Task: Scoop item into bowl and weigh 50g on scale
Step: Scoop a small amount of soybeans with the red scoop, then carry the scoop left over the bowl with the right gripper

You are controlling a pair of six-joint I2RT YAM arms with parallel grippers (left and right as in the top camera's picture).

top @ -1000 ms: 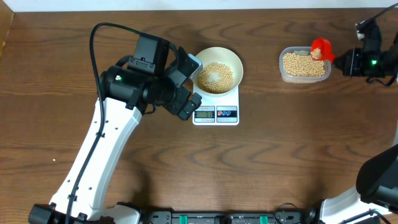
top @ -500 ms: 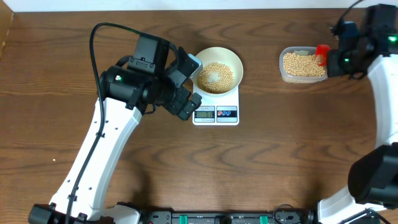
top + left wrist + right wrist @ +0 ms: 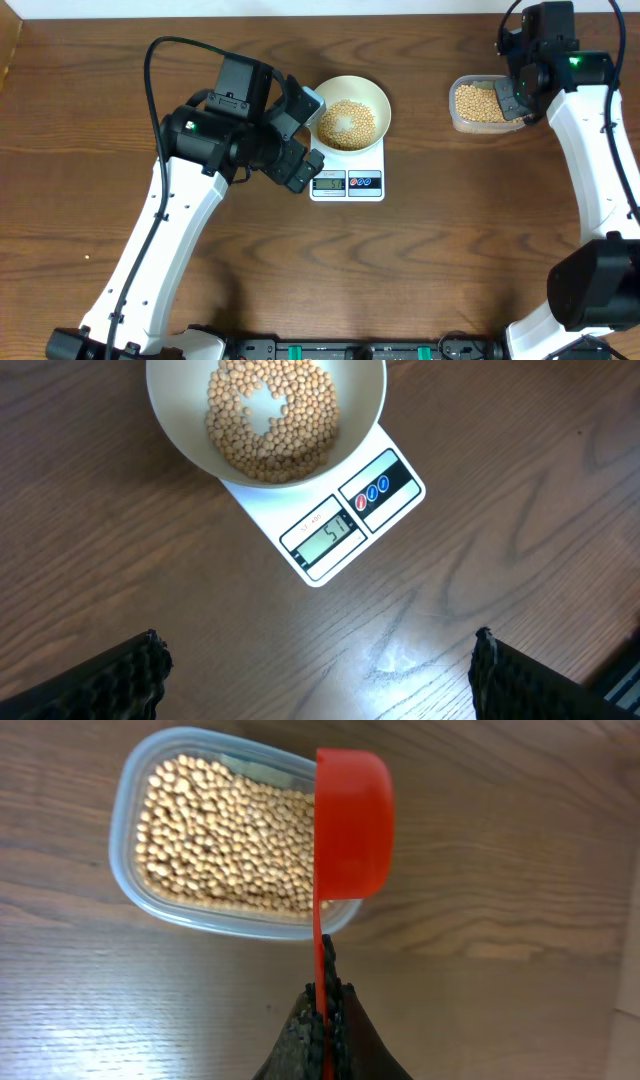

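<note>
Red plastic scoop [image 3: 352, 825], clamped by its handle in the closed right gripper [image 3: 322, 1010], still hangs over the right end of the clear tub [image 3: 125, 870], turned on edge. Left gripper [image 3: 320, 680] unchanged: jaws wide, empty, near the scale [image 3: 345, 535]. Beans [image 3: 270, 410] sit in the bowl [image 3: 165, 400] on the scale; display appears to read 51. Judgement: scoop still in use at the tub.
</note>
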